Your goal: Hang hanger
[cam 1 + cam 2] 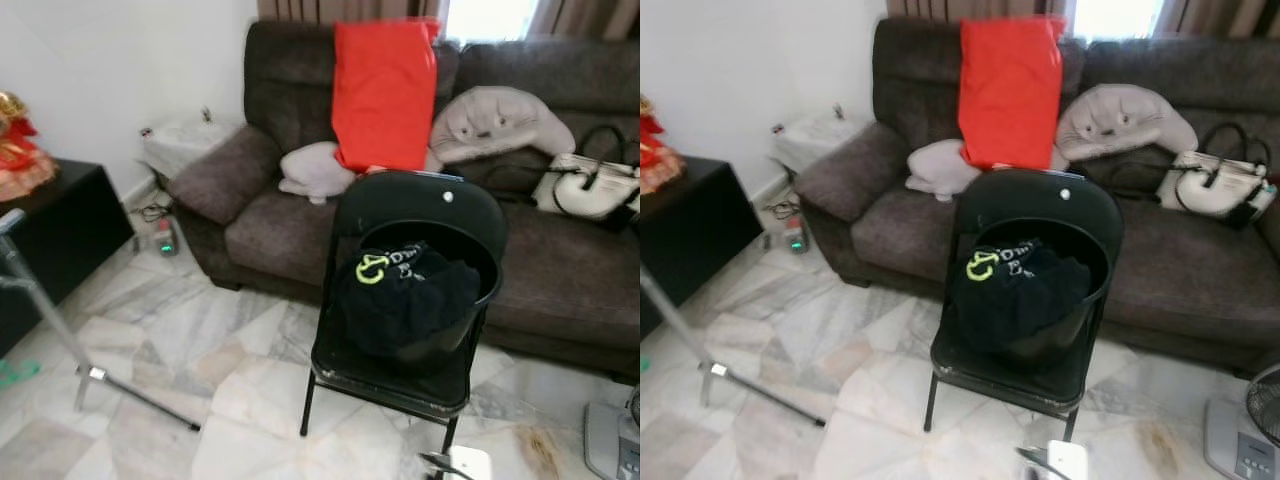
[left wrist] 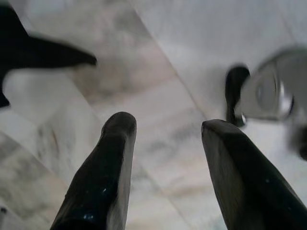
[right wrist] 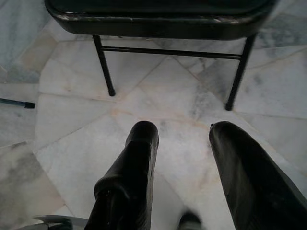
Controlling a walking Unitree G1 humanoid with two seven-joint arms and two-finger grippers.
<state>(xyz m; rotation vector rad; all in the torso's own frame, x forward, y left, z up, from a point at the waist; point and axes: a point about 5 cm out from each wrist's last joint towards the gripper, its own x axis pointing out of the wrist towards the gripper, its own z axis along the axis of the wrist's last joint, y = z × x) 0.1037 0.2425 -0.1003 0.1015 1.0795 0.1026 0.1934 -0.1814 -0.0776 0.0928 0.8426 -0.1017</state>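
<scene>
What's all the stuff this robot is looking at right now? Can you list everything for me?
Folding chair: one, black, on the marble floor before the sofa.
Tub: one, black, on the chair seat.
Clothing: one black bundle with yellow-green print, in the tub.
Sofa: one, dark brown, along the back.
Red cushion: one, propped against the sofa back.
Other cushions: two, pale; one on the seat, one against the backrest.
Handbag: one, white with black straps, on the sofa's right end.
Cabinet: one, black, far left.
Metal stand: one, silver, on the floor at left.
Fan: one, at the bottom right.
Left hand: open, above the floor.
Right hand: open, near the chair legs.
</scene>
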